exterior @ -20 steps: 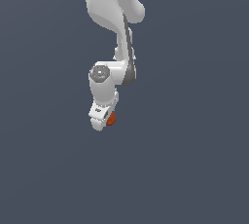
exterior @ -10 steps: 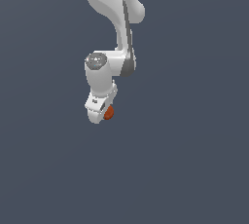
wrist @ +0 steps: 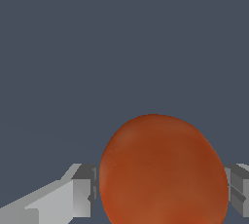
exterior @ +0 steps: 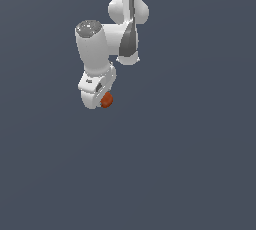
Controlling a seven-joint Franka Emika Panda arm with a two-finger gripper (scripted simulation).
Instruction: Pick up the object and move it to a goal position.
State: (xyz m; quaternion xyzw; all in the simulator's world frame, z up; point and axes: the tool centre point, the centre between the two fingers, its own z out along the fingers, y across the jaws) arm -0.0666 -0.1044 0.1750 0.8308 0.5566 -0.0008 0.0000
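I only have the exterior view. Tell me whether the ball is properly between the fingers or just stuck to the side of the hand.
Observer: In the wrist view, the orange-red ball sits between the two grey fingers, one on each side of it.
Operator: Confirm contact on both sides.
Observer: Both pads meet the ball's edges there with no visible gap, so the gripper looks shut on it.
Operator: Report what lies beyond the ball from the wrist.
Observer: Only plain dark grey background; no goal marker or other thing shows there.
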